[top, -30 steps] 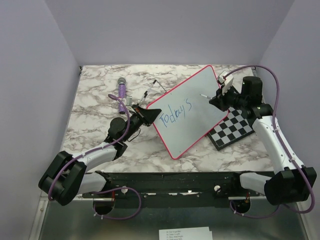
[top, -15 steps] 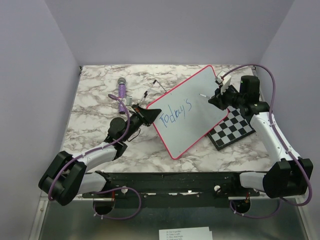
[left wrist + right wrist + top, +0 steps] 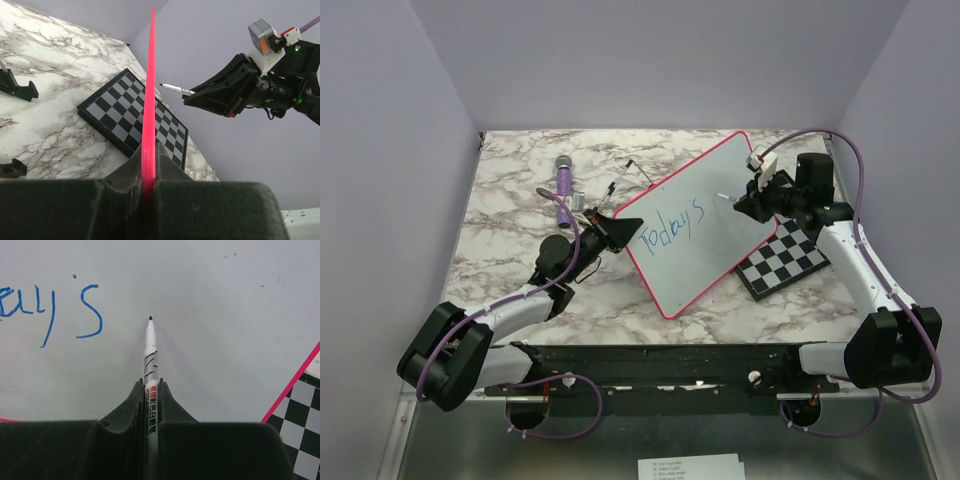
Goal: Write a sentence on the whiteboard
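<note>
Trailing off-frame leftward: the sentence (image 3: 50, 310)

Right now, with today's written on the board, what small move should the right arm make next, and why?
Probably ease the marker forward until its tip meets the whiteboard, then begin the next word. The right gripper holds it aimed at blank board right of the sentence, tip seemingly off the surface; the left gripper clamps the board.

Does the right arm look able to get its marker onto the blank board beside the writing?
Probably yes. The right gripper holds the marker, its tip aimed at bare whiteboard just right of the blue writing with nothing between, and the left gripper clamps the board's rim.
</note>
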Available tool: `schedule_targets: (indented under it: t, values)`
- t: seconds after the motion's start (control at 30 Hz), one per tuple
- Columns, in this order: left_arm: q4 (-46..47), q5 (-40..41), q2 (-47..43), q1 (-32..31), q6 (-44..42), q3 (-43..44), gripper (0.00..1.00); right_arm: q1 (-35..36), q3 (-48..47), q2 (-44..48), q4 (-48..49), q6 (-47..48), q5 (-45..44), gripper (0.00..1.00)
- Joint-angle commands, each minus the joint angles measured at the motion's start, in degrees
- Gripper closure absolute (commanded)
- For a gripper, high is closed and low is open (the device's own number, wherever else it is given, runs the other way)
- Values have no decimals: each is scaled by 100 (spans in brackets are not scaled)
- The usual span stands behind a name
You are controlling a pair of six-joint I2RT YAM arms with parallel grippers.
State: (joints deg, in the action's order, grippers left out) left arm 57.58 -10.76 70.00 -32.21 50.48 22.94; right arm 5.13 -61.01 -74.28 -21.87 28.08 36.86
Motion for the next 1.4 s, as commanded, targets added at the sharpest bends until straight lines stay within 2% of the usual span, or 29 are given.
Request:
schedule_targets:
  t: [0.0, 0.6, 1.37]
  values:
    - [1001, -233, -171, 13, 138, 62, 100, -47, 46, -104, 262, -65, 14, 100]
    - [1027, -259, -144, 13, 147, 70, 100, -47, -16, -289, 447, -215, -91, 100]
    - [992, -277, -91, 13, 146, 149, 100, -38, -95, -456, 271, -92, 497, 99]
